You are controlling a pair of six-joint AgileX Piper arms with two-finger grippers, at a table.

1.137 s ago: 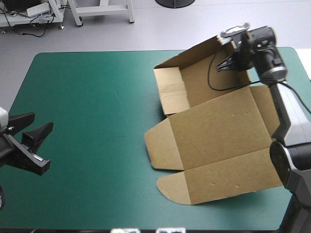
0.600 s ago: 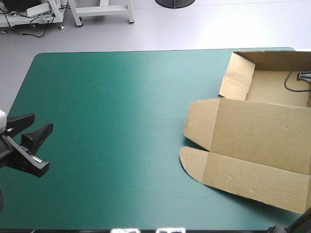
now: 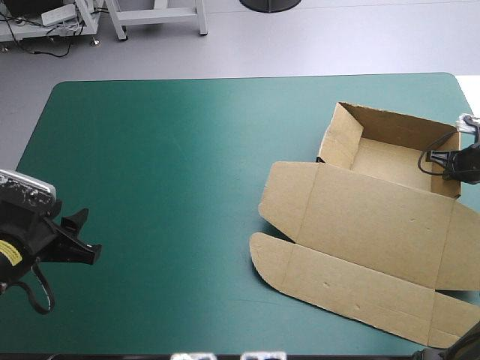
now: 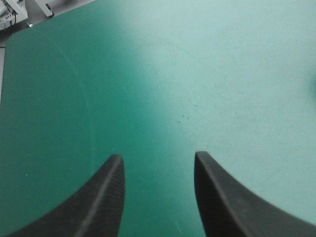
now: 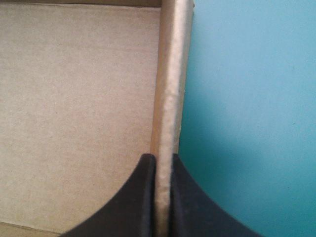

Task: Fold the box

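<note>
Presently: brown board box [image 3: 367, 225], open rectangular tray, lid flat on desk [image 3: 165, 165].
Raised wall pinched in right claw [image 5: 161, 158]; left claw [image 4: 158, 157] half open.

The bench [image 3: 172, 225] carries a teal-green cover [image 4: 212, 69] with rounded far corners. The cover lies flat and smooth. A few tiny dark specks [image 4: 183, 118] sit on it.

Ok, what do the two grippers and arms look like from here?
Both are black. The left gripper has two broad, curved, fin-shaped fingers; the right gripper's match. The left arm bears a small yellow label.
</note>
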